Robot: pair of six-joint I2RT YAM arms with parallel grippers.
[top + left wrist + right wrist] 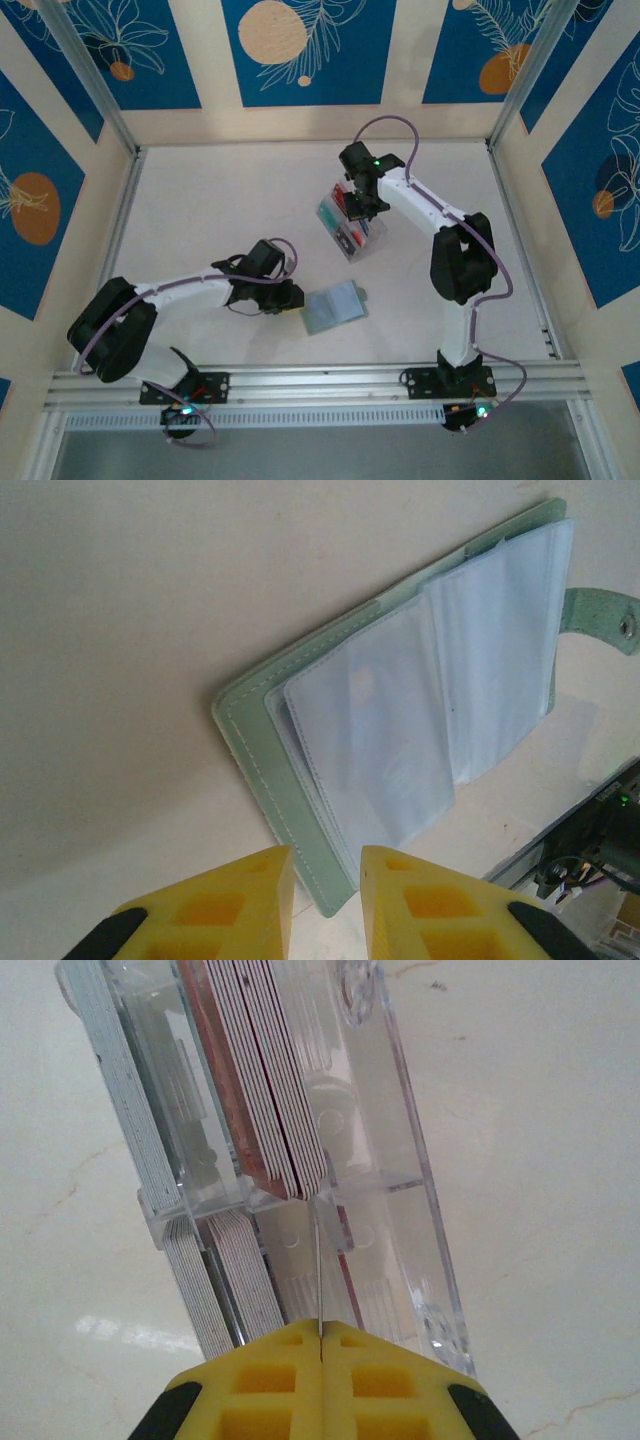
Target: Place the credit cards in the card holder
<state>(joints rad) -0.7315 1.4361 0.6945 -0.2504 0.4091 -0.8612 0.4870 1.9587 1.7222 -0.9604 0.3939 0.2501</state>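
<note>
Right wrist view: the right pincer (320,1338) has its yellow fingers pressed together on one credit card (318,1260). The card is seen edge-on as a thin pale line rising from between the fingertips. It stands upright in the clear plastic box (425,1210), at the divider between two compartments. In the compartment beyond the divider, a stack of credit cards (265,1090) stands on edge, their rims red and white. Further left, another stack with grey-white rims (120,1130) fills the outer slot. Nearer the camera, two more leaning stacks (235,1280) sit in the compartments on this side of the divider. The box rests on the pale table (540,1110).

In the left wrist view, the left pincer (325,880) has its fingers a little apart with a narrow gap between them. The near corner of the card holder (250,730) lies in that gap; I cannot tell whether the fingers touch it. The card holder lies open on the table, its sage-green cover underneath. See-through sleeves (380,740) are fanned across the cover, and the snap tab (600,620) sticks out at the far side.

From the top external view, the right pincer (352,205) is over the middle of the clear box (355,235). The card holder (333,306) lies well apart from the box, nearer the arm bases. The left pincer (295,297) is at the card holder's left edge.
</note>
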